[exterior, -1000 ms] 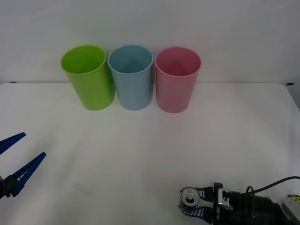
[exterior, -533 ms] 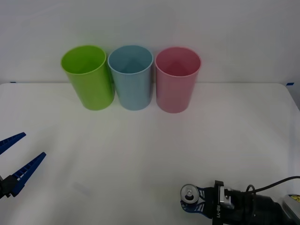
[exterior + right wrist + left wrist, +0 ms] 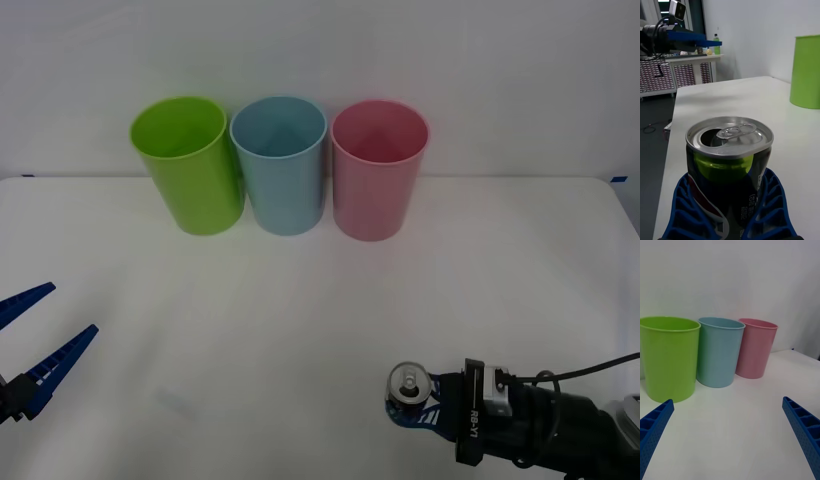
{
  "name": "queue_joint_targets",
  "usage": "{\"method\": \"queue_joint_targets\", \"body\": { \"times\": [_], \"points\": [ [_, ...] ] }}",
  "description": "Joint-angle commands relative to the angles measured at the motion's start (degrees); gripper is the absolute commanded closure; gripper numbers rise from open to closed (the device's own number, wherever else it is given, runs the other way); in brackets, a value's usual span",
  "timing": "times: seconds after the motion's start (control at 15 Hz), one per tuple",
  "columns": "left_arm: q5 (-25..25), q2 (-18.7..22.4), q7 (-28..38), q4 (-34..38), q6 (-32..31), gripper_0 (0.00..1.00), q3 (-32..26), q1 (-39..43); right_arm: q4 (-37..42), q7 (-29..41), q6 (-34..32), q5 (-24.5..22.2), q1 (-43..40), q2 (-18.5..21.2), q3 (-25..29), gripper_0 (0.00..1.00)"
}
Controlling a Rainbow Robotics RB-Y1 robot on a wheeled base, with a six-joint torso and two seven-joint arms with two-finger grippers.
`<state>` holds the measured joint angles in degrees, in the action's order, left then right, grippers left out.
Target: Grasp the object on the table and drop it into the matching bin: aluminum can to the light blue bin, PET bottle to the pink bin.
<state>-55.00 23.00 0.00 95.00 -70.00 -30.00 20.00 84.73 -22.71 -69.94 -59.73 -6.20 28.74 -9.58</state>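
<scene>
Lifted aluminum can (image 3: 729, 165) (upright) between right tool (image 3: 728, 210).

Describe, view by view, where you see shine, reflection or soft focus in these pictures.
Right wrist view: the aluminum can, held in the right claw, has a shiny top, its silver rim mirroring the yellow-green side; the room behind looks soft. Front view: the table is evenly lit with faint shadows. Left wrist view: the light blue bin is sharp, with soft shadows.

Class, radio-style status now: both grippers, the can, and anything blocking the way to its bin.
Right gripper shut on aluminum can, near table edge. Left gripper open, idle at left. Light blue bin upright between green and pink; path unobstructed.
</scene>
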Motion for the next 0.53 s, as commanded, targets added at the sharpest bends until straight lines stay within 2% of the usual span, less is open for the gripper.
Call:
{"method": "queue_joint_targets", "body": {
  "times": [0.07,0.27,0.53],
  "points": [
    [0.0,0.0,0.0,0.0,0.0,0.00,0.0,0.0,8.3,4.4,4.5,3.0,-1.9,3.1,0.1,1.00],
    [0.0,0.0,0.0,0.0,0.0,0.00,0.0,0.0,15.8,7.1,9.1,6.6,-3.0,5.9,0.7,1.00],
    [0.0,0.0,0.0,0.0,0.0,0.00,0.0,0.0,19.3,9.1,10.2,8.2,-0.3,7.0,3.2,1.00]
  ]
}}
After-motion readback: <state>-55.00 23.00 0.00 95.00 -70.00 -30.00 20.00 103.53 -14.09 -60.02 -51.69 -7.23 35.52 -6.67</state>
